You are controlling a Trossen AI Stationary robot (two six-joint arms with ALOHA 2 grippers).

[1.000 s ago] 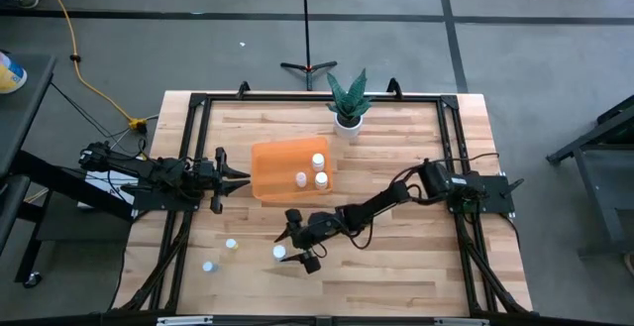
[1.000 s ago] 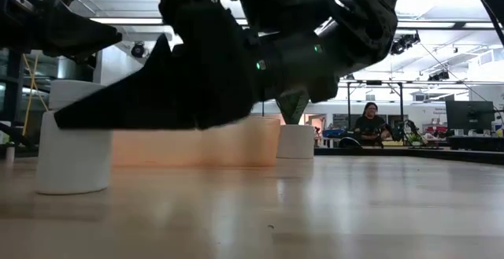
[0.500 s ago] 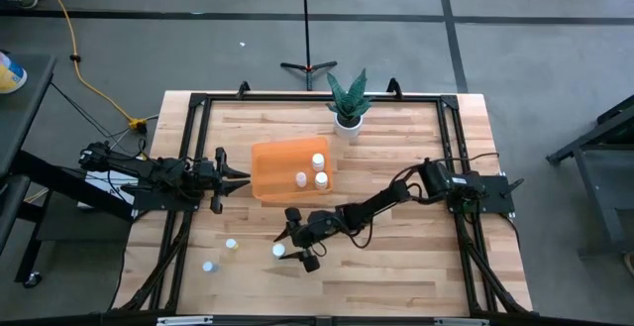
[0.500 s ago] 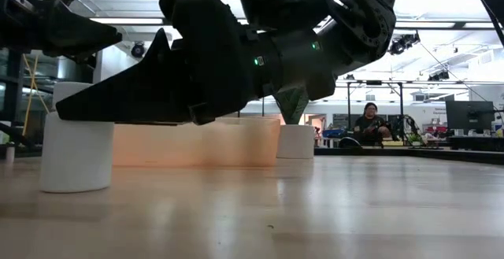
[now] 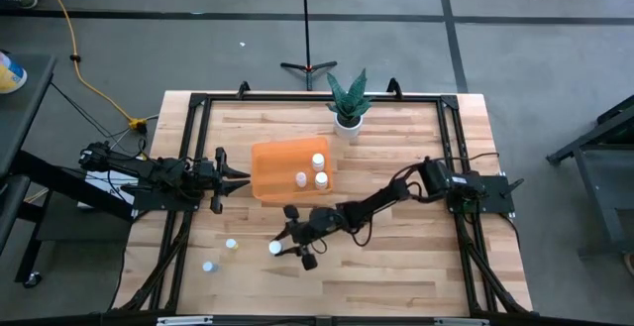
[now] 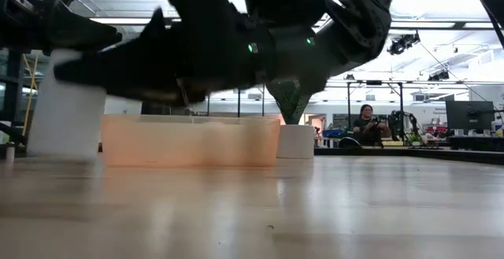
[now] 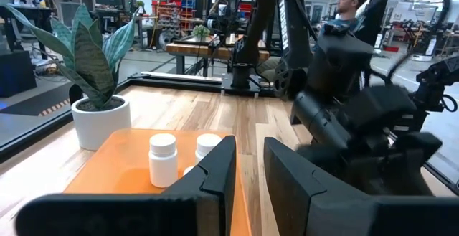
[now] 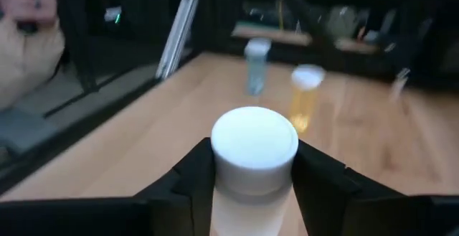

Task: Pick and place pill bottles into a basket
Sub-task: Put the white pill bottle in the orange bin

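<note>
right gripper (image 5: 278, 249) is clamped on a pill bottle (image 8: 252, 166), held near the basket (image 5: 287, 168); left gripper (image 5: 238, 175) is parted beside it.

1. The only readable lettering is on the right arm (image 6: 346, 23) in the low view: white capitals at the picture's top edge, cut off by the frame, of which "TH" or "TR" can be made out.
2. No label can be read on the bottles (image 5: 318, 179), the basket (image 5: 272, 172) or the plant pot (image 7: 100, 121).
3. Nothing is legible on the desk (image 5: 396, 267) or in the room behind it.
</note>
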